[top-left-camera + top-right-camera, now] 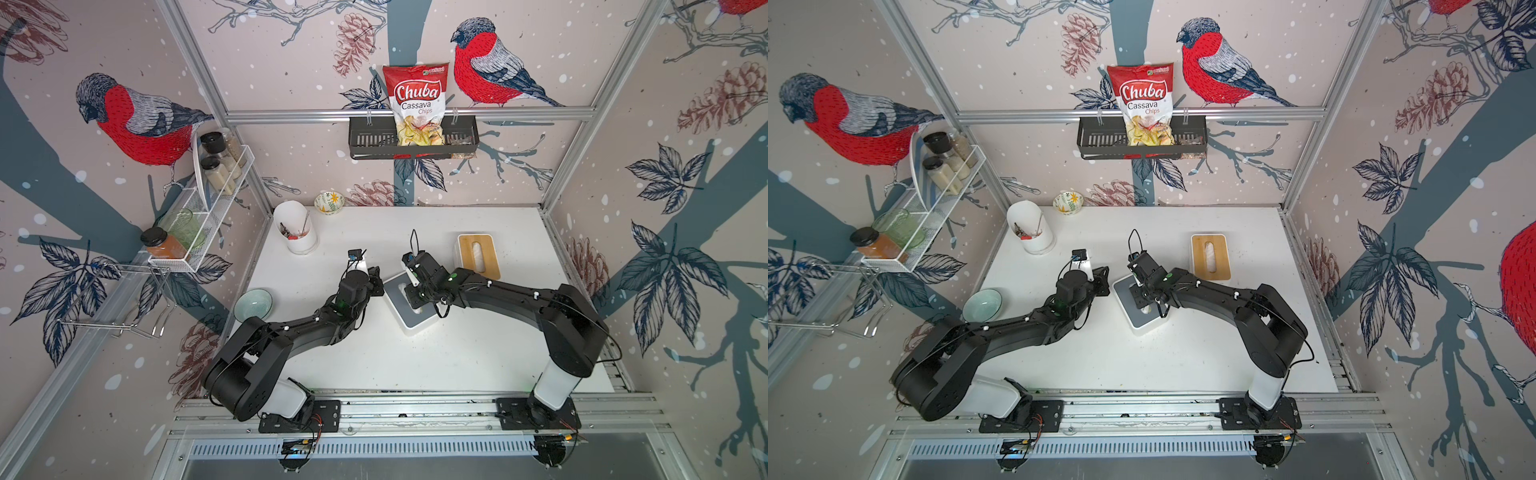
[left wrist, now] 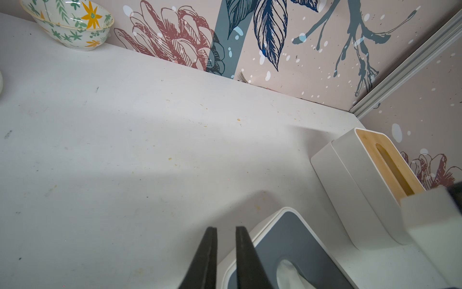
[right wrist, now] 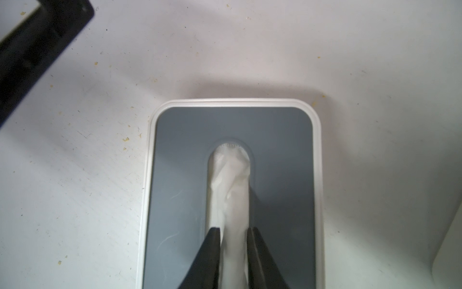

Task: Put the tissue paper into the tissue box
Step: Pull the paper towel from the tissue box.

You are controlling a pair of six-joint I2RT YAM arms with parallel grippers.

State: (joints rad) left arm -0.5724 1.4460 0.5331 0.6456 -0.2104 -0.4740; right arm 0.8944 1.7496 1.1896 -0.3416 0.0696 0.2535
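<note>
A white tissue box with a grey lid (image 1: 397,291) (image 3: 180,150) stands mid-table. White tissue paper (image 3: 230,180) fills the lid's long slot, crumpled and standing slightly above it. My right gripper (image 3: 233,229) points down over the box. Its two black fingers press the tissue paper from both sides at the slot. My left gripper (image 2: 226,229) hovers low beside the box's left edge (image 2: 252,237). Its jaws stand a little apart with nothing between them. In both top views the right wrist hides most of the slot.
A second white tissue box with a wooden lid (image 1: 478,255) (image 2: 362,180) stands behind the right arm. A white utensil holder (image 1: 297,232), a floral bowl (image 1: 329,202) and a teal bowl (image 1: 252,304) sit along the left side. A chips bag (image 1: 415,104) hangs in the wall shelf.
</note>
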